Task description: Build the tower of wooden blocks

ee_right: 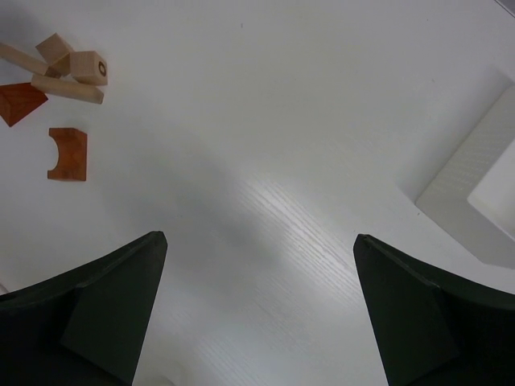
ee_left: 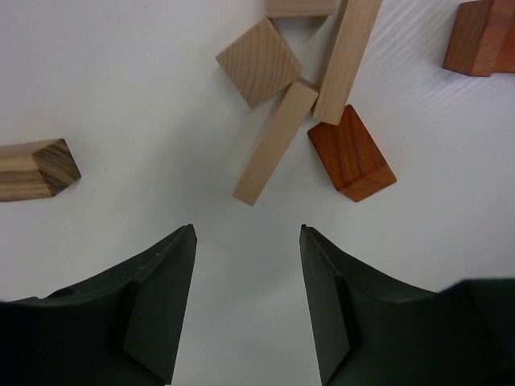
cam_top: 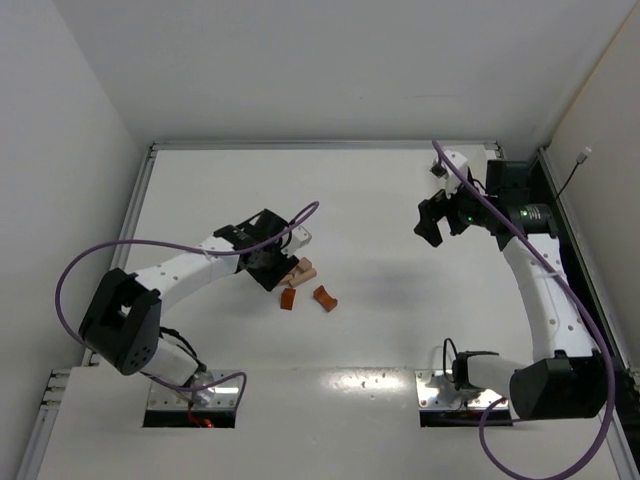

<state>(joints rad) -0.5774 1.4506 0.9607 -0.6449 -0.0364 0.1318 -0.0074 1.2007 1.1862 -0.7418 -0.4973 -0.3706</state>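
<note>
The pieces for the wood block tower (cam_top: 303, 281) lie as a loose cluster on the white table (cam_top: 400, 190), just ahead of the left gripper (ee_left: 248, 235). Its jaws stand partly apart over bare table, holding nothing.

In the left wrist view, a short pale tan wooden bar (ee_left: 275, 142) is nearest, straight ahead of the gap between the fingers. Its long axis slants from near-left to far-right, and its near end points back at that gap. Its far end meets a longer pale tan wooden bar (ee_left: 348, 56), which runs more steeply away from the hand and out of the top edge. A pale tan wooden cube (ee_left: 257, 63) sits just left of the two bars, turned corner-on to the hand. A reddish-brown wooden block (ee_left: 352, 153) lies right of the short bar, touching the longer bar's near end. A reddish-brown wooden arch block (ee_left: 480, 36) lies apart at far right, cropped. A pale wooden block with dark end grain (ee_left: 36, 167) lies alone, well to the left.

The right wrist view shows the arch block's half-round notch, and a white rectangular tray (ee_right: 463, 201) ahead-right of the right gripper (ee_right: 259, 238). That gripper's jaws are spread wide with nothing between them, and the cluster is far off to its ahead-left.

From the top view, the left gripper hides most of the pale pieces.
</note>
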